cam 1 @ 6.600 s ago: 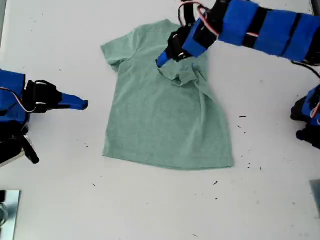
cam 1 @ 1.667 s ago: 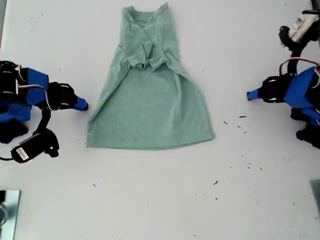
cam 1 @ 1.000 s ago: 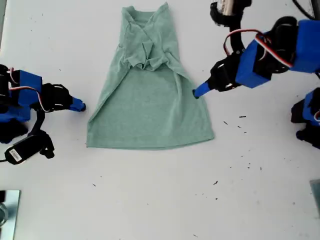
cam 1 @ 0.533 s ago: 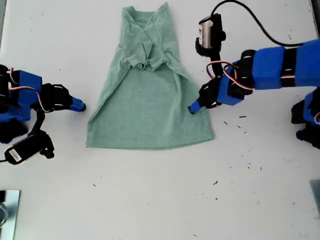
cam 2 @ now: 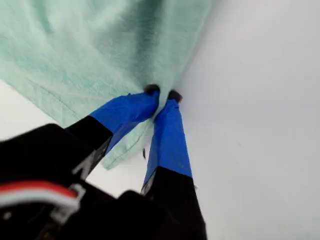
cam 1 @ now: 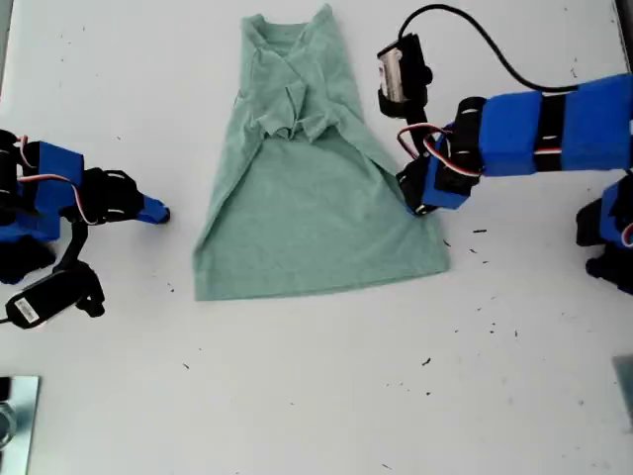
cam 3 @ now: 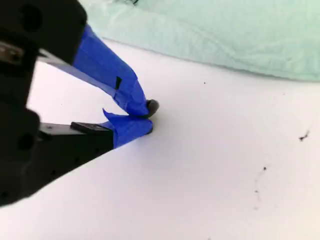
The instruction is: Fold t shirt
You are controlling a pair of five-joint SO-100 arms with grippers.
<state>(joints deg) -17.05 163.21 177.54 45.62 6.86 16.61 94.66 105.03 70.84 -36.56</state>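
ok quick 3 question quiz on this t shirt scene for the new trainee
1. True or false: my first gripper is shut on the t shirt's side edge.
2. What does my second gripper hold? A) a sleeve B) the hem C) nothing
3. In the exterior view, which end of the t shirt lies nearest the top: collar or hem?

Key
1. True: its fingertips pinch the cloth at the exterior view's right.
2. C: it is shut on the bare white table, off the cloth.
3. Collar; both sleeves are folded inward.
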